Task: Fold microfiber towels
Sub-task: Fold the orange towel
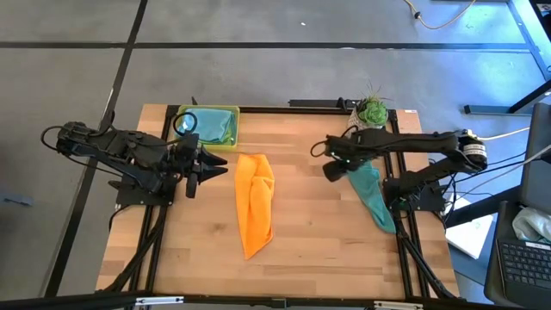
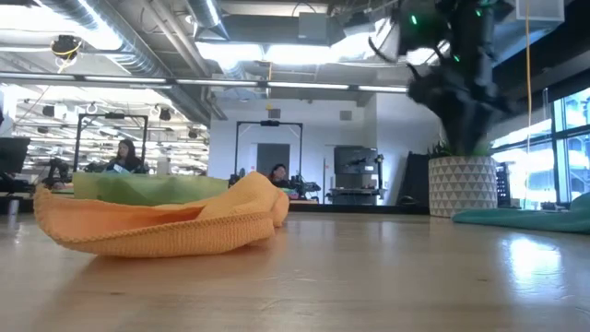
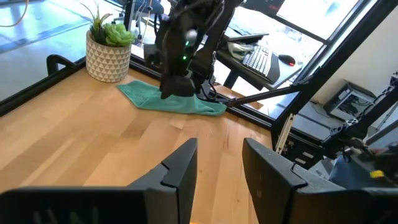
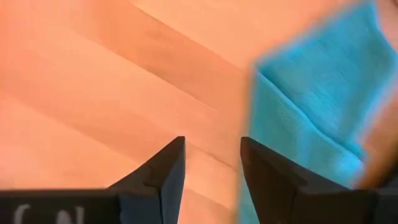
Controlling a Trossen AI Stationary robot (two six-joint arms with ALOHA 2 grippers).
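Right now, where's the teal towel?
High view: teal towel lies at the table's right edge, under the right gripper, just below the potted plant.

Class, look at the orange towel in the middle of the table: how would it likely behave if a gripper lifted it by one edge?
The orange towel lies crumpled with soft folds, so it would probably droop and unfold. It looks thin and light. Pushed, it would likely bunch rather than slide whole.

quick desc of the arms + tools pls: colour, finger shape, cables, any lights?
Both arms are black, jointed, with black cables looped along them. The left tool and right tool each have two flat, dark, wedge-shaped fingers, matte and unmarked. The right arm's elbow near the motor looks lighter, silver-grey. Small green indicator lights glow on the right arm in the left wrist and low views. No coloured markings visible.
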